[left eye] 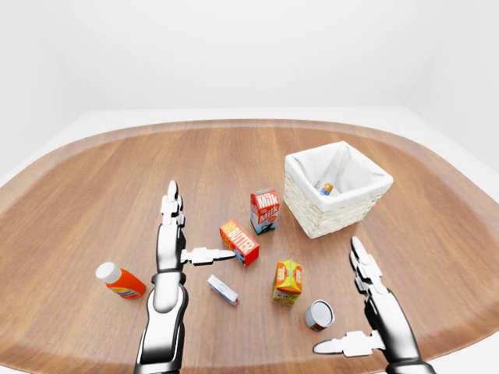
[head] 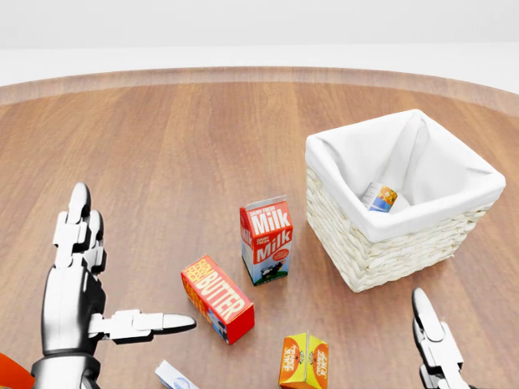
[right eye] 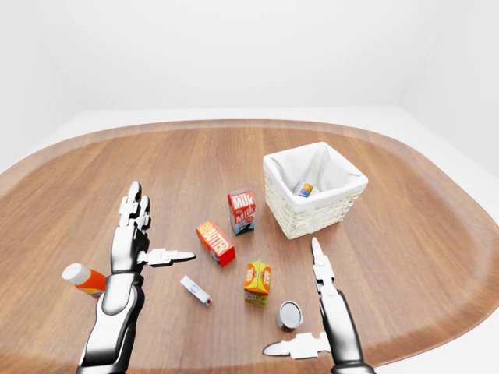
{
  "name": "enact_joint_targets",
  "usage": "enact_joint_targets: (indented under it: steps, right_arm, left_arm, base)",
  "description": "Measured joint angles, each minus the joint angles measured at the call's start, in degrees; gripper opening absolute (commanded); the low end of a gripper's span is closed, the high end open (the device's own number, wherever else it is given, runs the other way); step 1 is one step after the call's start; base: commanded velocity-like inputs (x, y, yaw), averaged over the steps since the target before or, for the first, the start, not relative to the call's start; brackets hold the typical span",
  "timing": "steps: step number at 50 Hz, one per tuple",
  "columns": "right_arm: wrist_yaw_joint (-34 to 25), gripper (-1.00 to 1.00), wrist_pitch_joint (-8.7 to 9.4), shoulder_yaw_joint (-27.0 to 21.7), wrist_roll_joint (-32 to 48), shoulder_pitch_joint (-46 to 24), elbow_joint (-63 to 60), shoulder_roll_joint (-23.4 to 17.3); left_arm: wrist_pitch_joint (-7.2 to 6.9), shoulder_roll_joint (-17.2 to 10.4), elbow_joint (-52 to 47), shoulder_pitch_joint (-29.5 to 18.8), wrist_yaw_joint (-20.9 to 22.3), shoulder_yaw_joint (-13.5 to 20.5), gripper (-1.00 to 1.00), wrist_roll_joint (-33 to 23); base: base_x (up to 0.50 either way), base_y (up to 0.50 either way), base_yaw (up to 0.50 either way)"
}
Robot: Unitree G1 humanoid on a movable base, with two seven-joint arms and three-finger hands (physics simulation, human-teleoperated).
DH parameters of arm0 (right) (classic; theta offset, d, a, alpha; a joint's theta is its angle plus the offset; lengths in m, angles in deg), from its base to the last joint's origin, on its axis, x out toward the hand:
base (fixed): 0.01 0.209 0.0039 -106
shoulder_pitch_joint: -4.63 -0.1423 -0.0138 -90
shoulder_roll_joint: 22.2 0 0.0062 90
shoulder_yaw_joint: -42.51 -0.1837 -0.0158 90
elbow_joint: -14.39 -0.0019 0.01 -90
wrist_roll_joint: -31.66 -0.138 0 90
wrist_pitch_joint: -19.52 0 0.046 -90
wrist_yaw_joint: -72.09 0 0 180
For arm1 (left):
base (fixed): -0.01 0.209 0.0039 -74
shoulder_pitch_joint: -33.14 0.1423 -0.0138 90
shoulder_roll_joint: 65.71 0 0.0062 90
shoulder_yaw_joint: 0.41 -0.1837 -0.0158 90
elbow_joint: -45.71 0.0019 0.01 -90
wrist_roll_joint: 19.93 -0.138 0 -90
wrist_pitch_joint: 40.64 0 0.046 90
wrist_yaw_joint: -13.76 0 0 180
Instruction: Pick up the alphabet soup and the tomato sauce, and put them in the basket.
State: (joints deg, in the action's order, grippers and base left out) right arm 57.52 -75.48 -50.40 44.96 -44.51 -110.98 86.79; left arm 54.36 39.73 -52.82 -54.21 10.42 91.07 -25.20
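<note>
Progress is judged at about half: one can with a blue and orange label is seen lying inside the basket, against the white liner at the right of the head view, though which of the two cans it is cannot be told from its label. A second can is seen standing upright on the table, low in the left-eye view, just beside the orange carton and well apart from the basket; it is taken to be the one left to pick up and carry over. Nothing is held by either hand. The right hand is held spread at the lower right of the left-eye view, fingers extended upward and thumb stuck out to the left, near the standing can but not touching it; the can is seen between thumb and fingers in the picture, with a clear gap. The left hand is likewise held flat and released at the left centre, fingers up and thumb pointed right toward the butter box, with nothing grasped. A milk carton is seen upright to the left of the basket, a small white box lies below the butter, and a bottle with a white cap lies at the lower left.
</note>
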Motion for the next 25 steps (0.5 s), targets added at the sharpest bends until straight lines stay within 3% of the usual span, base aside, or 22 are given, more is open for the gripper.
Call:
enact_joint_targets:
  steps: [25]
  right_arm:
    - [0.0,1.00,0.00,-0.9,0.2,0.8,5.1,0.5]
  left_arm:
    - [0.00,0.0,-0.1,0.1,0.0,-0.1,1.00,-0.1]
  base:
    - [0.00,0.00,0.00]
